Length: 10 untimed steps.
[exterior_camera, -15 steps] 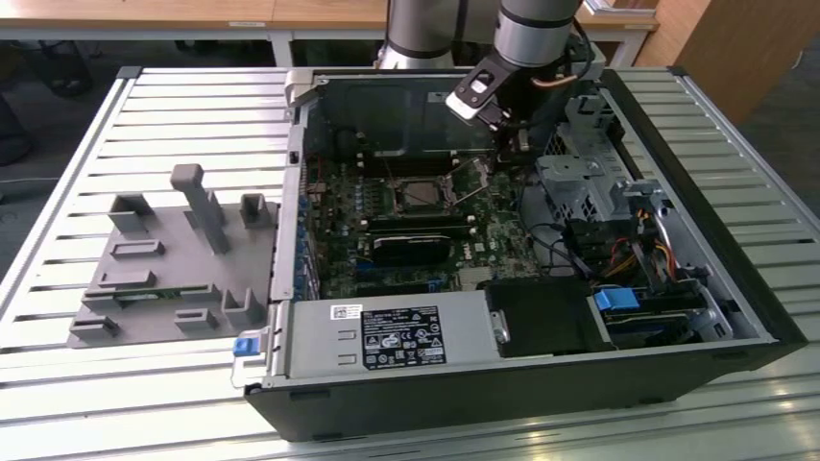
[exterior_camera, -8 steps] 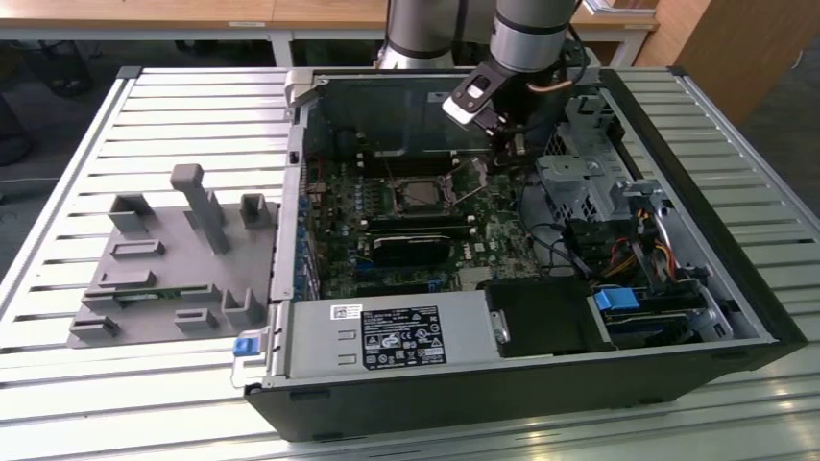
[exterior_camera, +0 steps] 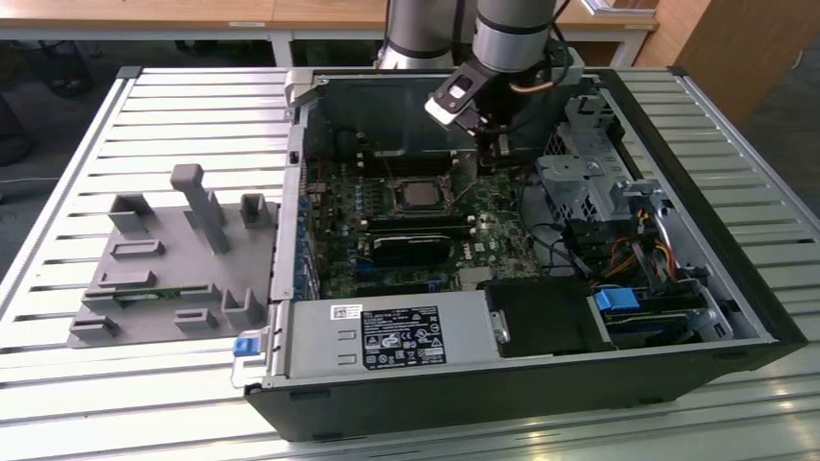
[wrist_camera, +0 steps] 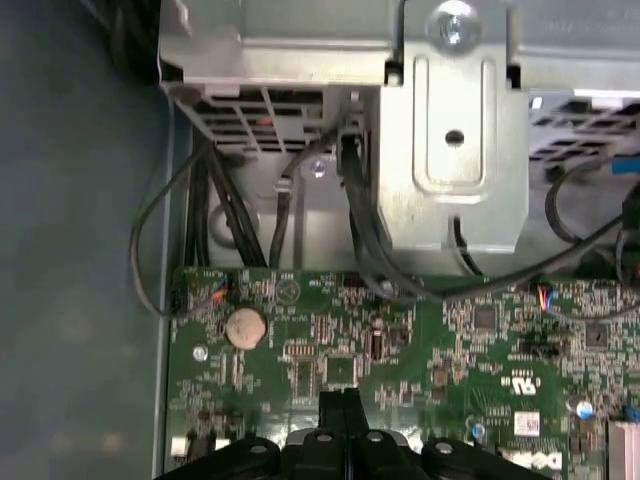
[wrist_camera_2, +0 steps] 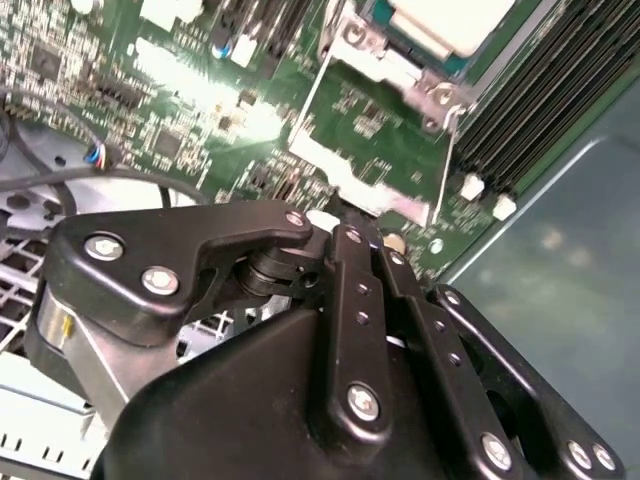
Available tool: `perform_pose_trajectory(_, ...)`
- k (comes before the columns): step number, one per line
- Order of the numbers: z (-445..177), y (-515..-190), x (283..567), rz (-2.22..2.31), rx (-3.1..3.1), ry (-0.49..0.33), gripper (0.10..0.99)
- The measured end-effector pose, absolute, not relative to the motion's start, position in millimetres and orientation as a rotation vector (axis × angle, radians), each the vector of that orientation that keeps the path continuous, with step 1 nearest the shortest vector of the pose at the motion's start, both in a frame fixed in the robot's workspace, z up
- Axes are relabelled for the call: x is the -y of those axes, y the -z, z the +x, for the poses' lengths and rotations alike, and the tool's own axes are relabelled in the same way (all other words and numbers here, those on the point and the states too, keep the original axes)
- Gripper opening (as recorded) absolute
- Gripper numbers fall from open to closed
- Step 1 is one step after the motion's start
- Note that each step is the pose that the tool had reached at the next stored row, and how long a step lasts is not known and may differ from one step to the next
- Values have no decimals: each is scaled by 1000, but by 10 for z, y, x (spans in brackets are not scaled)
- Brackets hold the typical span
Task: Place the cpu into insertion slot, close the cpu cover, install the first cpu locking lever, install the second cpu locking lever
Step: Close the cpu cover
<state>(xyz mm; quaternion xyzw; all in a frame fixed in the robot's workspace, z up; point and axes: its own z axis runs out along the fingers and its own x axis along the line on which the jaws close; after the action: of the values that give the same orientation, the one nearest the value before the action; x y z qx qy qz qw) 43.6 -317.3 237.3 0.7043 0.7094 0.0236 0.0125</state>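
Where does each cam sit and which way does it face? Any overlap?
Exterior view: off the arm, above, looking down into the open case; arm and gripper show over the board.
First wrist view: on the wrist, facing the board edge, battery and drive cage; shut fingertips show.
Second wrist view: on the wrist, facing the slot holding the cpu; gripper linkage shows.
Shared: board and gripper in all three.

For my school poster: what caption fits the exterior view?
Robot gripper hangs inside an open computer case, near the insertion slot.
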Motion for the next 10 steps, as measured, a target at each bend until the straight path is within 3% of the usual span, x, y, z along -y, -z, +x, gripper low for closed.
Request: perform_pose_trajectory(10, 177, -2370, 3173, 2195, -2211, -74, 106)
